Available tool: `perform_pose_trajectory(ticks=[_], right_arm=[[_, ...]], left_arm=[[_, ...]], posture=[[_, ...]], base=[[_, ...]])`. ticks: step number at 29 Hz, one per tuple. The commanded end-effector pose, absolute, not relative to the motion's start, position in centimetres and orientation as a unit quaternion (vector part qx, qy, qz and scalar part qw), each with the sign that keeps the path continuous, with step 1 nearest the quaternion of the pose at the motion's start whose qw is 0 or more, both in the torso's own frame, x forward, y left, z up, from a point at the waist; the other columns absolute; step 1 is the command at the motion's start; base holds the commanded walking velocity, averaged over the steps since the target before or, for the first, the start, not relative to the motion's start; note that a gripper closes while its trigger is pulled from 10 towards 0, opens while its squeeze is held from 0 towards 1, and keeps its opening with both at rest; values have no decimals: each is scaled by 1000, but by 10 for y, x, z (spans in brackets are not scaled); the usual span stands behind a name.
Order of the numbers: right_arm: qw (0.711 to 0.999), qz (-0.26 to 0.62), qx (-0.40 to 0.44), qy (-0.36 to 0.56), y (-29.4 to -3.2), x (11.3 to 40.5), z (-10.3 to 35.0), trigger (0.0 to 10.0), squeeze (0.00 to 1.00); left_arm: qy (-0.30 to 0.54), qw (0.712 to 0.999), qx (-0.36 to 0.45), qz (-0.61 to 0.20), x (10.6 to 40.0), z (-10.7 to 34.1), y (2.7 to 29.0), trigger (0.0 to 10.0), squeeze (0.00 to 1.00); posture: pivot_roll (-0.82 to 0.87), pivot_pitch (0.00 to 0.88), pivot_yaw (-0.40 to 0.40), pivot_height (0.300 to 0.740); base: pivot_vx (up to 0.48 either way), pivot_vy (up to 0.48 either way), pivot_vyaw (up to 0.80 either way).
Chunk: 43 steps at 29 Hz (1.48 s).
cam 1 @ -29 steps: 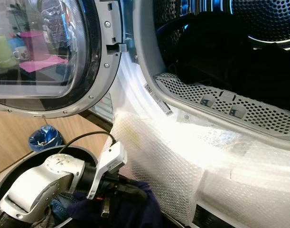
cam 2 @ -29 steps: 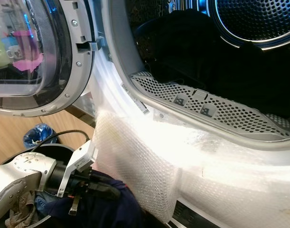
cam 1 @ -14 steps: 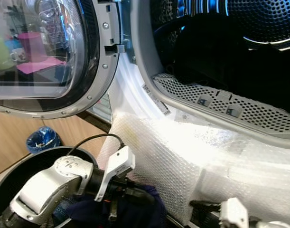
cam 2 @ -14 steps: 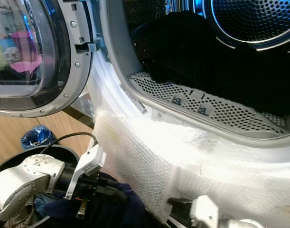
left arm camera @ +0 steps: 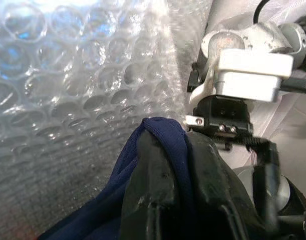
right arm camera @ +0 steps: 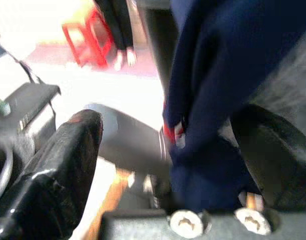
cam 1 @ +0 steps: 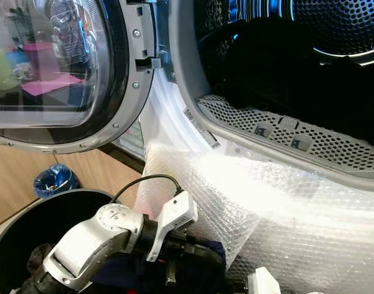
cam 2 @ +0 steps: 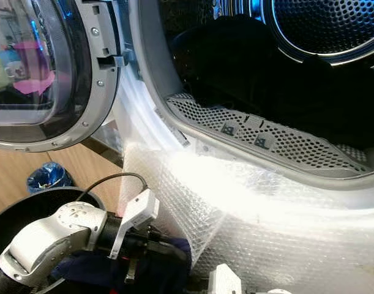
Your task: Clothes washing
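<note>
The left arm reaches forward and low, its gripper clamped on dark blue cloth. The right gripper, fingers spread wide, sits just ahead of it with the cloth hanging between its fingers.

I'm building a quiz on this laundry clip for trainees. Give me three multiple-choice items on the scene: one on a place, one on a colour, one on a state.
1. Where is the left gripper?
A. Inside the drum
B. Low down beside the bubble wrap, below the machine's opening
C. On the door glass

2. What colour is the garment that it holds?
A. Dark blue
B. White
C. Yellow

3. How is the machine's door?
A. Shut
B. Taken off
C. Swung open

Answers: 1 B, the eye views show it down by the wrap; 2 A, the left wrist view shows navy cloth between the fingers; 3 C, the round door stands aside and the drum is exposed.
</note>
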State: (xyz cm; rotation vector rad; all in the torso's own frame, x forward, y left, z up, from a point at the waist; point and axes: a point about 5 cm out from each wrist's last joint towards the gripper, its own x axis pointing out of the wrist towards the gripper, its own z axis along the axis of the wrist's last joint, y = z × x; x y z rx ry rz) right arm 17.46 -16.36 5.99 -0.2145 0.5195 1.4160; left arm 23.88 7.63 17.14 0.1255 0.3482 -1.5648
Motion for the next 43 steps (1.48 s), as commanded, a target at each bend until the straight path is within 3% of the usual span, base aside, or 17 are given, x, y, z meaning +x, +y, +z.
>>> perform_pose_trajectory(ticks=[1,6,8,11,12,14,25,29,36,42,43], right_arm=[[693,616,-203,315,-194,167,42,10000,1000],[681,603,-224,349,-217,160,43,10000,1000],[667,583,-268,379,-230,160,39,10000,1000],[674,569,-281,378,-239,163,42,10000,1000],[702,574,-245,344,-233,167,53,10000,1000],[725,591,-203,290,-226,170,72,10000,1000],[701,662,-194,182,-215,164,122,10000,1000],[690,677,-198,160,-213,163,138,10000,1000],[722,661,-167,120,-191,176,138,10000,1000],[732,651,-155,127,-185,179,129,10000,1000],[741,638,-160,139,-186,183,122,10000,192]], left_arm=[[148,687,68,-708,238,176,75,0,0],[150,685,68,-710,237,173,75,0,0],[152,684,68,-711,237,173,75,0,0],[154,681,68,-713,235,172,74,0,0],[156,678,68,-715,234,172,75,0,0],[160,673,69,-719,233,171,76,0,0],[178,648,83,-736,227,167,80,0,0],[188,623,89,-754,220,165,80,0,0],[181,564,91,-801,206,169,58,0,0],[162,542,101,-818,204,176,42,0,0],[153,541,101,-821,205,181,39,0,0]], posture=[[36,0,1,740],[28,0,0,740],[24,0,-2,740],[25,0,0,740],[24,0,2,740],[21,0,4,740],[6,0,19,740],[-2,0,21,740],[10,0,23,740],[19,0,29,740],[20,0,32,740]], base=[[0,0,0],[0,0,0],[0,0,0],[0,0,0],[0,0,0],[0,0,0],[0,0,0],[0,0,0],[0,0,0],[0,0,0],[0,0,0]])
